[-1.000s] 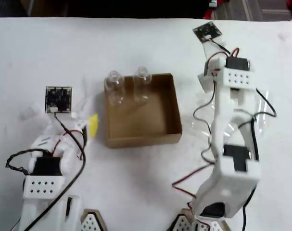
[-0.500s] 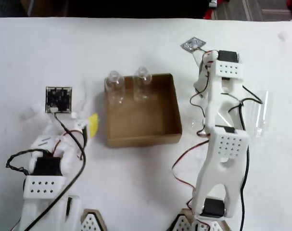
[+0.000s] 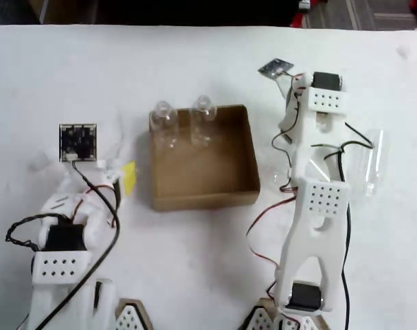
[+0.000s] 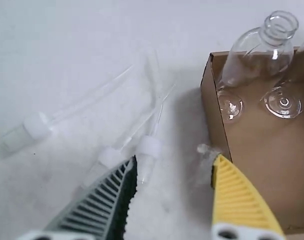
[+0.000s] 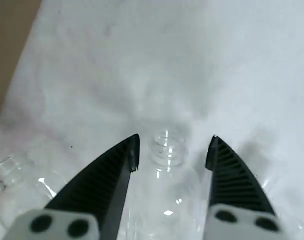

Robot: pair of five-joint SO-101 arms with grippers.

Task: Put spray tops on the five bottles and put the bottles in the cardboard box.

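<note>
Bottles, two and uncapped, stand side by side inside the box, against its far wall at the corner nearer the left arm. The left wrist view shows one whole, while its neighbour is cut off at the frame edge. Three spray tops lie on the table just outside that corner of the box, their thin tubes faint against the white surface. The left jaws hang open above them, gripping nothing, with the dark finger and the yellow finger well apart. One top's collar sits just beside the dark tip. A small clear piece near the yellow tip, beside the box wall, is too blurred to name. The right arm stretches along the box's opposite side and hides the table beneath it. The right jaws are open with a clear neck between the tips, touching neither. That bottle lies on its side. A second one beside it is cut off by the frame. Another lies beyond the right arm, well apart from the box.
</note>
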